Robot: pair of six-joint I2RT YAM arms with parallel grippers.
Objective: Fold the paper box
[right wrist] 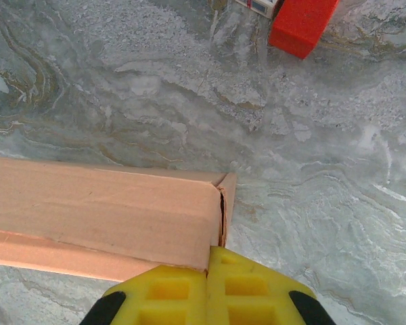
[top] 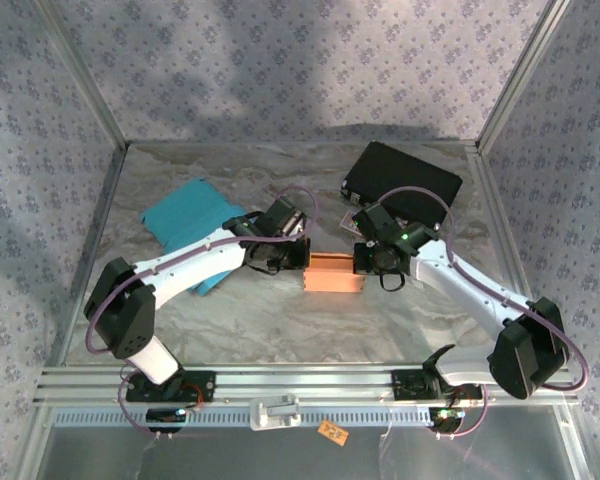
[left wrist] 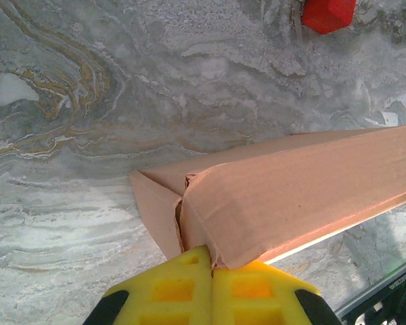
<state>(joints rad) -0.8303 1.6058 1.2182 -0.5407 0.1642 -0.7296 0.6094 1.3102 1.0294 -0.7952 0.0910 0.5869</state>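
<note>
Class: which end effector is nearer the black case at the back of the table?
Right. The right end effector is at the paper box's right end, just in front of the black case; the left end effector is at the box's left end, farther off.

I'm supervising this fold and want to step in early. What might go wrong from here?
1. The paper box looks creased and ragged at the end beside the shut left gripper; hard pushing may tear it.
2. At the shut right gripper, a corner seam gapes and might spring open.
3. Uneven pushing could tilt the box held above the table.
</note>
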